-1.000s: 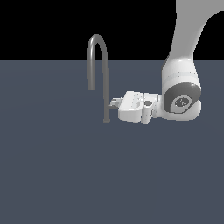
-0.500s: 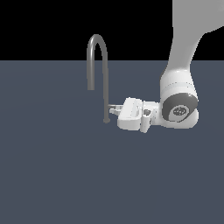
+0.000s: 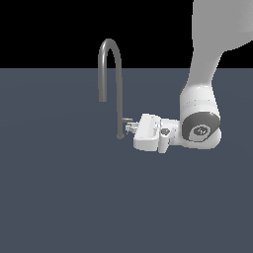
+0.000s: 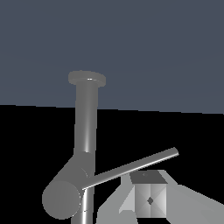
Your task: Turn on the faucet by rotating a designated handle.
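Lower now than a second ago, the pincer (image 3: pixel 129 127) sits at the faucet (image 3: pixel 118 89) stem. Its handle (image 4: pixel 131 166) lies just beside one fingertip (image 4: pixel 148 197). Whether the jaws are apart is unclear.

Grey metal faucet (image 3: pixel 118 84), thin grey handle (image 4: pixel 131 167), white claw (image 3: pixel 129 127), plain slate-blue floor (image 3: pixel 59 188), black backdrop

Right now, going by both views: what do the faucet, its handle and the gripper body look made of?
Faucet: looks like grey brushed metal, satin finish; a soft lengthwise highlight runs along the stem.
Handle: same grey metal look, with a bright streak along the thin pin.
Gripper: white glossy housing, plastic or painted metal, can't tell which; smooth shading, no texture. It's a render, so these are looks only.
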Robot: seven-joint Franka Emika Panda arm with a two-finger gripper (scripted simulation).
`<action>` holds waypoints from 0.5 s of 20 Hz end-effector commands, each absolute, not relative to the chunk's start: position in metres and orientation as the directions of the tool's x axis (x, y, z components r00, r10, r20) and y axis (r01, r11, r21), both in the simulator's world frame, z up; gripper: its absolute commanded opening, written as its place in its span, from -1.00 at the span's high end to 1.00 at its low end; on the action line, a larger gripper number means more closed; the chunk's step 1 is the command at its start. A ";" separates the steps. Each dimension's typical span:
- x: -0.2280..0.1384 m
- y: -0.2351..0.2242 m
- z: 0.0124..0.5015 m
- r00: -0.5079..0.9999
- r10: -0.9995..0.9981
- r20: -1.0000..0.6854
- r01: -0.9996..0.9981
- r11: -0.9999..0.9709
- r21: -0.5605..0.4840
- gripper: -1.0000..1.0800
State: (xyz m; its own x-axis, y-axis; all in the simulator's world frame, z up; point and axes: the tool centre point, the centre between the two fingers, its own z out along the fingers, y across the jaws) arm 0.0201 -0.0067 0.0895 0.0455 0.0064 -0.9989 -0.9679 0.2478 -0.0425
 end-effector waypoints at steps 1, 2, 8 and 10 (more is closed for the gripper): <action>0.019 -0.006 0.067 0.019 0.000 -1.000 -0.967 0.254 -0.018 1.00; 0.020 -0.007 0.062 0.015 0.000 -1.000 -0.967 0.254 -0.015 1.00; 0.033 -0.010 0.080 0.059 0.007 -0.998 -0.967 0.248 -0.056 1.00; 0.036 -0.011 0.072 0.051 0.006 -0.999 -0.967 0.249 -0.048 1.00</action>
State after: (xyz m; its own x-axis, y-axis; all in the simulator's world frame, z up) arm 0.0339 -0.0104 0.0781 0.0571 0.0091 -0.9983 -0.9681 0.2449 -0.0531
